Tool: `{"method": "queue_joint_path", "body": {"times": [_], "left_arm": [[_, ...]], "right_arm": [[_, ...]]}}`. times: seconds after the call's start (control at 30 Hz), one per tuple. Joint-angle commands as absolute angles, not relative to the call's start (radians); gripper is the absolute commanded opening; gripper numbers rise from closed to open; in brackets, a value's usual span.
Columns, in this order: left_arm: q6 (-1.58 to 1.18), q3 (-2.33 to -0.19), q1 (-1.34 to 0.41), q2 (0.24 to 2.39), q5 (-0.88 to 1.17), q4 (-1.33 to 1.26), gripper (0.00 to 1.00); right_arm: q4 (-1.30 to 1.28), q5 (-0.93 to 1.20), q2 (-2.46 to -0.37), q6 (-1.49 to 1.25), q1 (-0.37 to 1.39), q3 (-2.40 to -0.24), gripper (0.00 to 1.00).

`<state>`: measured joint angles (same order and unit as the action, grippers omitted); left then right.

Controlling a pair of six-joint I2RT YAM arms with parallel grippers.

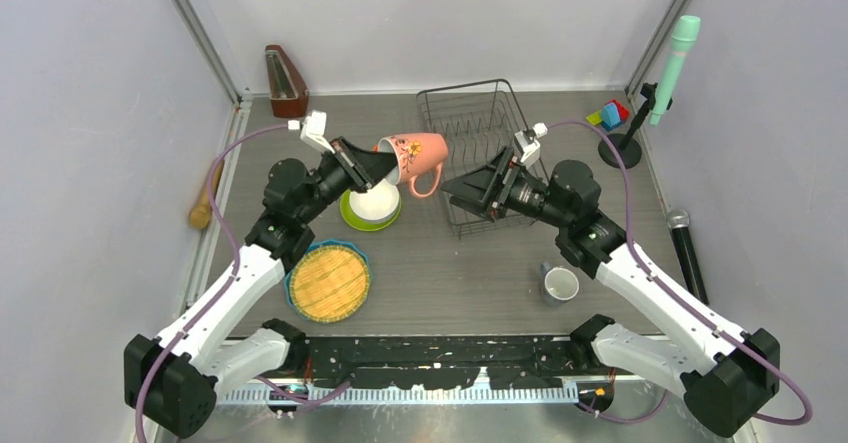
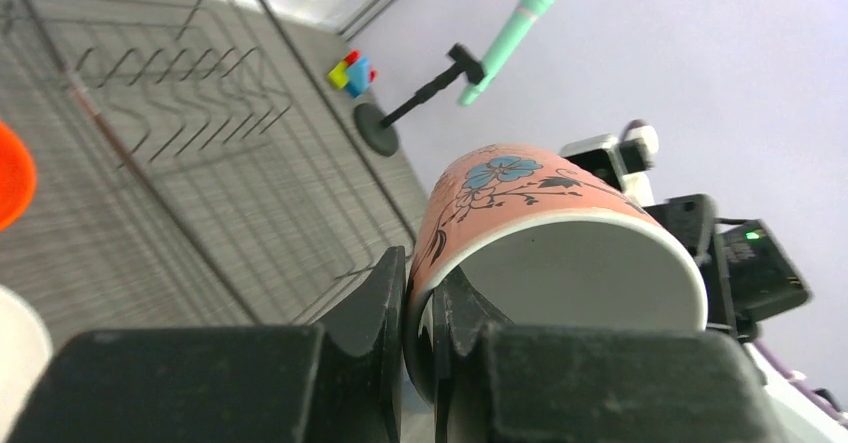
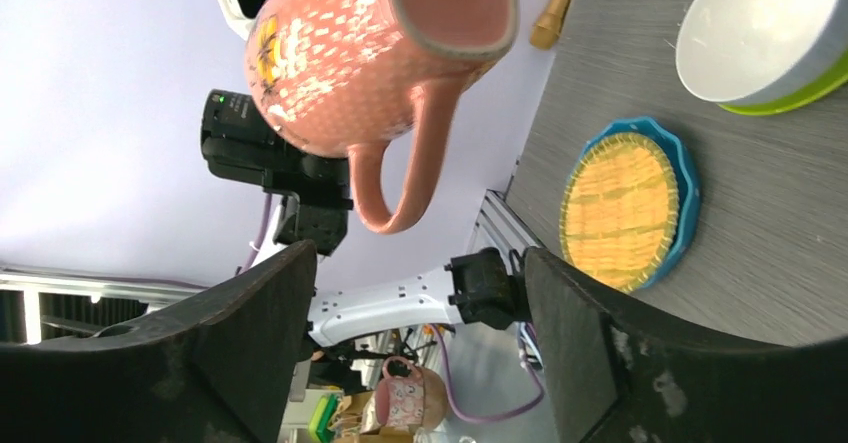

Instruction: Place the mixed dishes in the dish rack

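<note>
The pink floral mug (image 1: 412, 156) hangs tilted in the air just left of the dish rack (image 1: 470, 93), handle pointing down. My left gripper (image 1: 375, 168) is shut on its rim, one finger inside and one outside (image 2: 420, 298). My right gripper (image 1: 465, 195) stands open over the rack's near edge, facing the mug (image 3: 370, 53), with nothing between its fingers (image 3: 420, 308). A white bowl (image 1: 372, 203) sits in the lime-green plate (image 1: 350, 218). The blue-rimmed woven plate (image 1: 328, 281) and the small grey-blue mug (image 1: 560, 285) rest on the table. An orange bowl's edge (image 2: 10, 175) shows beside the rack (image 2: 180, 113).
A wooden metronome (image 1: 285, 81) stands at the back left. The rolling pin (image 1: 203, 203) lies along the left wall. A mint microphone on a stand (image 1: 675, 58) and toy blocks (image 1: 610, 115) are at the back right. A black microphone (image 1: 685, 253) lies at the right.
</note>
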<state>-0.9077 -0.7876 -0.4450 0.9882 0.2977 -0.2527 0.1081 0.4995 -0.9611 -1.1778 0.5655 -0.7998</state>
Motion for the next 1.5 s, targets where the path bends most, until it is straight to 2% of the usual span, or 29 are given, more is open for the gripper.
{"method": "queue_joint_path", "body": {"times": [0.0, 0.23, 0.43, 0.8, 0.87, 0.97, 1.03, 1.07, 1.13, 1.2, 1.47], "left_arm": [[-1.027, -0.793, -0.443, 0.988, 0.356, -0.567, 0.00], [-1.036, -0.793, -0.443, 1.003, 0.384, -0.622, 0.00], [-1.037, -0.790, -0.443, 1.008, 0.390, -0.626, 0.00], [-1.062, -0.787, -0.443, 1.042, 0.411, -0.662, 0.00], [-1.067, -0.785, -0.443, 1.051, 0.419, -0.675, 0.00], [-1.075, -0.783, -0.443, 1.069, 0.432, -0.693, 0.00], [-1.076, -0.781, -0.443, 1.080, 0.440, -0.702, 0.00], [-1.074, -0.779, -0.443, 1.084, 0.441, -0.705, 0.00], [-1.066, -0.772, -0.443, 1.089, 0.440, -0.708, 0.00], [-1.043, -0.772, -0.443, 1.088, 0.443, -0.692, 0.00], [-1.002, -0.779, -0.443, 1.072, 0.432, -0.619, 0.00]], "right_arm": [[0.290, 0.477, -1.004, -1.232, 0.592, -0.826, 0.77], [0.308, 0.452, -1.057, -1.215, 0.664, -0.877, 0.74], [0.405, 0.444, -1.085, -1.259, 0.684, -0.872, 0.71], [0.417, 0.434, -1.119, -1.256, 0.702, -0.902, 0.67], [0.420, 0.431, -1.130, -1.259, 0.704, -0.910, 0.63], [0.439, 0.434, -1.156, -1.271, 0.707, -0.921, 0.54], [0.450, 0.436, -1.172, -1.287, 0.708, -0.926, 0.41], [0.447, 0.434, -1.180, -1.288, 0.708, -0.932, 0.23], [0.419, 0.423, -1.182, -1.284, 0.709, -0.939, 0.04], [0.375, 0.400, -1.169, -1.258, 0.708, -0.941, 0.01], [0.249, 0.318, -1.115, -1.165, 0.708, -0.943, 0.00]]}}
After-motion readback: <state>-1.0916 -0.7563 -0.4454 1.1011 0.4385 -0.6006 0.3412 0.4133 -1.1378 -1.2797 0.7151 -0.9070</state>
